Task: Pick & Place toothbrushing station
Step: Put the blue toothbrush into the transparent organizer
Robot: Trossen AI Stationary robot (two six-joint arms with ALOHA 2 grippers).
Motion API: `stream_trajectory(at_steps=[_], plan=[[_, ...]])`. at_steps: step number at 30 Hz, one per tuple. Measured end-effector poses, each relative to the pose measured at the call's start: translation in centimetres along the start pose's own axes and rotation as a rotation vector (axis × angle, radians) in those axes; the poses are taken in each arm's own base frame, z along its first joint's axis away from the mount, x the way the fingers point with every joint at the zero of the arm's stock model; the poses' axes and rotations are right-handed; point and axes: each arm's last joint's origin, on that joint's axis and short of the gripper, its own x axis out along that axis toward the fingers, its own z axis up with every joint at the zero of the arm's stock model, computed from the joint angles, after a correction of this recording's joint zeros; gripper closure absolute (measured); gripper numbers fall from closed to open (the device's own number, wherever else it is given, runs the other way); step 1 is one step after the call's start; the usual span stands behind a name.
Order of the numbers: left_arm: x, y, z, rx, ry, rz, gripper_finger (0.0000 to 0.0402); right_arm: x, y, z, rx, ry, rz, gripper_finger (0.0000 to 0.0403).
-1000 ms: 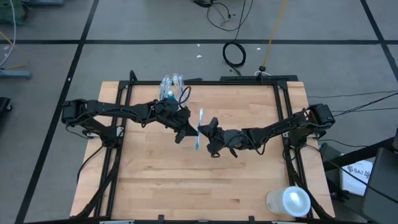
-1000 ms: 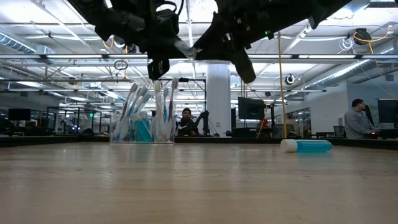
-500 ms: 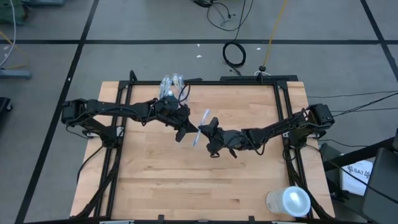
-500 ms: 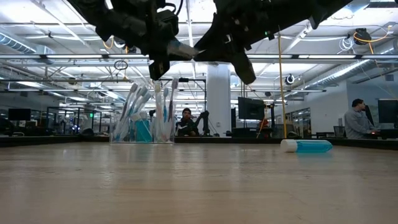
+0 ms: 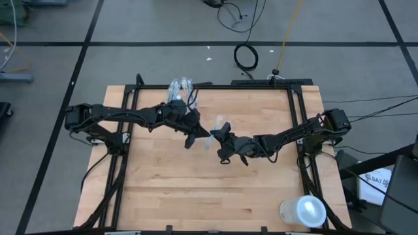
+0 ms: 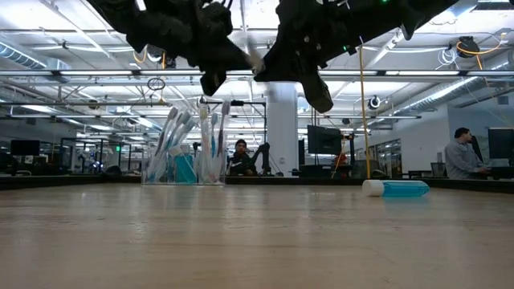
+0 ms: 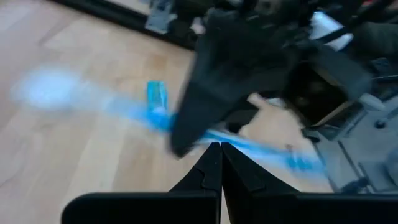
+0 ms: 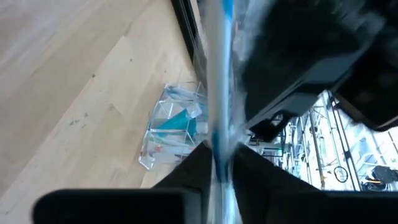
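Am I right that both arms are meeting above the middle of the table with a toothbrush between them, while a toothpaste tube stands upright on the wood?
Not quite: the toothpaste tube lies on its side on the table, as the low view shows. The rest holds: the left gripper and right gripper meet above the table's middle with a toothbrush between them.

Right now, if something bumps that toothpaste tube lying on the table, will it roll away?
Probably a bit: the toothpaste tube lies on its side and its white cap end looks round. It looks short, so likely light and easy to shove.
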Motion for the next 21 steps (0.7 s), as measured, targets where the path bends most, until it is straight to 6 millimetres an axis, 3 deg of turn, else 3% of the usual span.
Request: stream_trajectory(at_steps=[4, 11, 16, 21], plan=[[0.2, -0.5, 0.0, 0.027, -0.004, -0.035, 0.0401, 0.0, 0.0, 0.0, -0.013, 0.0, 0.001, 0.039], [0.2, -0.5, 0.0, -0.018, -0.003, -0.043, 0.0394, -0.3, 0.2, 0.4, -0.045, -0.003, 0.0, 0.0386], [-0.2, 0.5, 0.2, -0.044, -0.008, -0.012, 0.036, -0.8, 0.5, 1.0, -0.107, -0.025, 0.006, 0.0387], [-0.6, 1.3, 0.4, -0.18, -0.017, 0.004, 0.0309, -1.4, 0.8, 1.7, -0.215, -0.051, 0.006, 0.0388]])
